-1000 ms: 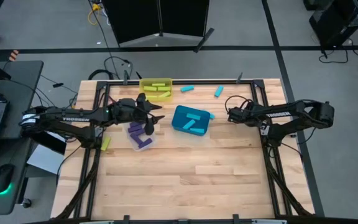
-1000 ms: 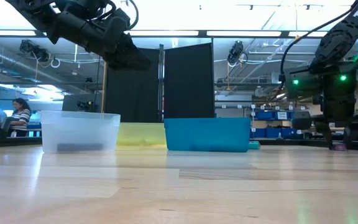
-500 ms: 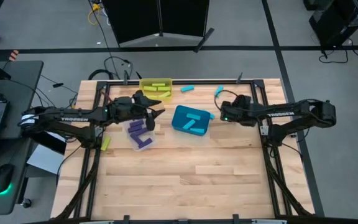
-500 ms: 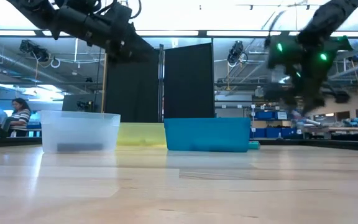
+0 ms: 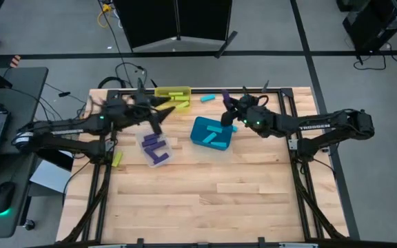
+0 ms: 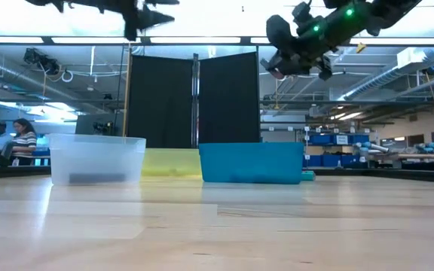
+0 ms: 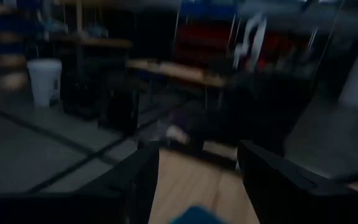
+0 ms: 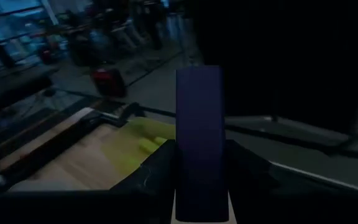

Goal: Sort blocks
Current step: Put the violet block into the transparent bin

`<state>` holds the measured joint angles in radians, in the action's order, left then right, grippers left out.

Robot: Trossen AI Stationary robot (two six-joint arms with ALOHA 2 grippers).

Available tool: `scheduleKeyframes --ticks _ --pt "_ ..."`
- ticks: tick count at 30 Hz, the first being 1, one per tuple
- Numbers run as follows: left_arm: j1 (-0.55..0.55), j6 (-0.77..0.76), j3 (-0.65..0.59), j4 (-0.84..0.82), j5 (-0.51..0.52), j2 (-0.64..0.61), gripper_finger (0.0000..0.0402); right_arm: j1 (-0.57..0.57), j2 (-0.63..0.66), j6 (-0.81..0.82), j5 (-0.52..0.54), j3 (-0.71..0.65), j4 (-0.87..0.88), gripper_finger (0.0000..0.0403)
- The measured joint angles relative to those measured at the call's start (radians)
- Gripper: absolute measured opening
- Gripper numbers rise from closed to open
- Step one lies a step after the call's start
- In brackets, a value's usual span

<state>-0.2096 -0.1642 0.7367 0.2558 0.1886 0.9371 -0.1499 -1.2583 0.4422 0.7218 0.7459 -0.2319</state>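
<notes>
My right gripper hangs high over the far right corner of the teal bin, shut on a purple block that also shows in the high view. My left gripper hovers high between the yellow bin and the clear bin. Its fingers stand apart with nothing between them. Purple blocks lie in the clear bin, cyan blocks in the teal bin, yellow-green ones in the yellow bin. A cyan block lies flat on the table by the far edge. My right gripper pinches the purple block by its near end, one finger on each long side. The block runs along the fingers and sticks out well past their tips. The fingers come about level from the table's right. The block is lifted clear of everything.
A yellow-green block lies at the table's left edge. In the low view the three bins stand in a row, the clear one leftmost and the teal one to the right. Bare wood fills the near half of the table.
My right gripper has risen from the table's right part with the purple block, swung toward the left and far edge, and tipped from pointing down to about level. My left gripper has risen from over the clear bin and drawn back a little toward the far left.
</notes>
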Motion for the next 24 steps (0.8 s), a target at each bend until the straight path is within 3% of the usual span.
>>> scheduleKeyframes --ticks 5,11,24 --pt "0.0 0.022 0.005 -0.006 0.0 -0.128 0.0227 0.002 -0.048 -0.061 -0.114 -0.001 -0.11 0.012" --pt "0.0 0.022 0.005 -0.05 0.019 -0.247 0.0227 0.026 -0.23 -0.088 -0.275 0.036 -0.371 0.012" --pt "0.0 -0.023 0.005 -0.17 0.055 -0.319 0.0227 0.067 -0.649 -0.13 -0.619 0.465 -0.379 0.012"
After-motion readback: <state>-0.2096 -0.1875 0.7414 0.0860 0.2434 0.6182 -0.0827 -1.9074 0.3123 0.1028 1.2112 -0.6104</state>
